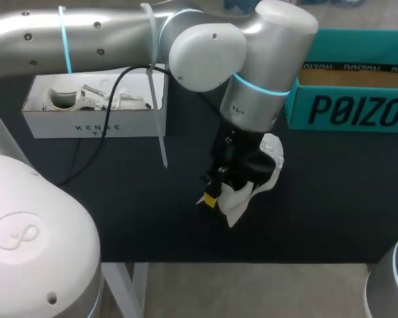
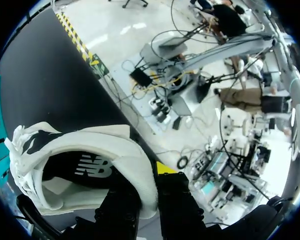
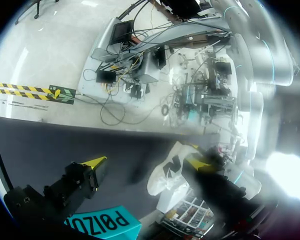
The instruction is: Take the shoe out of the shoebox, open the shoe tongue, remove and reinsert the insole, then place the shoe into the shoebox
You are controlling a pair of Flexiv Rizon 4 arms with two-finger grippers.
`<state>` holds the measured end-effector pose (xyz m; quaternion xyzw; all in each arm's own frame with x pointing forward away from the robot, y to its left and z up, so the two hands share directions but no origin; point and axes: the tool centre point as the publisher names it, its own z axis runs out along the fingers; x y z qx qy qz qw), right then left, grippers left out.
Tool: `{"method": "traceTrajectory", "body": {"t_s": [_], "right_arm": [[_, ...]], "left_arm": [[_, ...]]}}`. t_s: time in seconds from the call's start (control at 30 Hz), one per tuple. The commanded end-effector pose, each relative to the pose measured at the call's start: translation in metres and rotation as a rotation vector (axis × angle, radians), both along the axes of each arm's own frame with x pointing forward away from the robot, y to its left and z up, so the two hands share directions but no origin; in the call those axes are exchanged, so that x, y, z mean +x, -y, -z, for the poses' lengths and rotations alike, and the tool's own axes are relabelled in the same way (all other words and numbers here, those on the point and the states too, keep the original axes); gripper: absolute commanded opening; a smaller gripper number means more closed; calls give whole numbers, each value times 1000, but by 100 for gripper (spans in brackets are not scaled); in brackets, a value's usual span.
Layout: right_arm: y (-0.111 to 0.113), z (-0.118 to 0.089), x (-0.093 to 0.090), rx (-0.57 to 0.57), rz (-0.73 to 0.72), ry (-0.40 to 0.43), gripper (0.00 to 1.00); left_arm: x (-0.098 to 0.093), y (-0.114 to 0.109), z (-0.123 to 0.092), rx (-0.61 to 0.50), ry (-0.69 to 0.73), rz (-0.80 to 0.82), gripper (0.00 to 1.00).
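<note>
Shoe point(image 1: 268, 156): white upper with a black lining. The left wrist view shows a white logo on the dark insole and black markings on the white part farthest from the fingers. The opening gapes wide, and a pale surface shows inside it.
Shoe position: centre of the head view, slightly right of the middle, hanging at the end of the left arm point(image 1: 119, 33) over the dark desk point(image 1: 119, 212). I cannot tell whether it touches the desk. It is outside the shoebox.
Left pincer point(image 1: 215, 192): clenched on the shoe. In the left wrist view one dark finger sits inside the opening and the other outside, with the white heel wall pinched between them. One yellow tip shows on the outer side.
Right pincer point(image 3: 142, 167): released, with its two yellow-tipped fingers spread wide and nothing between them. The shoe and the left pincer are ahead of it, well apart.
Shoebox point(image 1: 345, 109): teal with dark lettering, upper right of the head view, lid off, brown cardboard inside visible. It stands apart from the shoe.
White box point(image 1: 93, 126): upper left of the head view, open-topped, with pale items inside too small to identify.
</note>
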<state>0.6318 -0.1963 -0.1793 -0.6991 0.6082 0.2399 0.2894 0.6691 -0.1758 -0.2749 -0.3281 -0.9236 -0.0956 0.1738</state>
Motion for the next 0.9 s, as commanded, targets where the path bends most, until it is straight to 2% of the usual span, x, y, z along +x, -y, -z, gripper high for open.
{"method": "traceTrajectory", "body": {"t_s": [0.03,0.73,0.9], "right_arm": [[-1,0,-8,47,250,260,100],[-1,0,-8,47,250,260,100],[-1,0,-8,47,250,260,100]], "left_arm": [[0,-1,-1,-4,2,0,0],[0,-1,-1,-4,2,0,0],[29,-33,-13,13,53,69,0]]}}
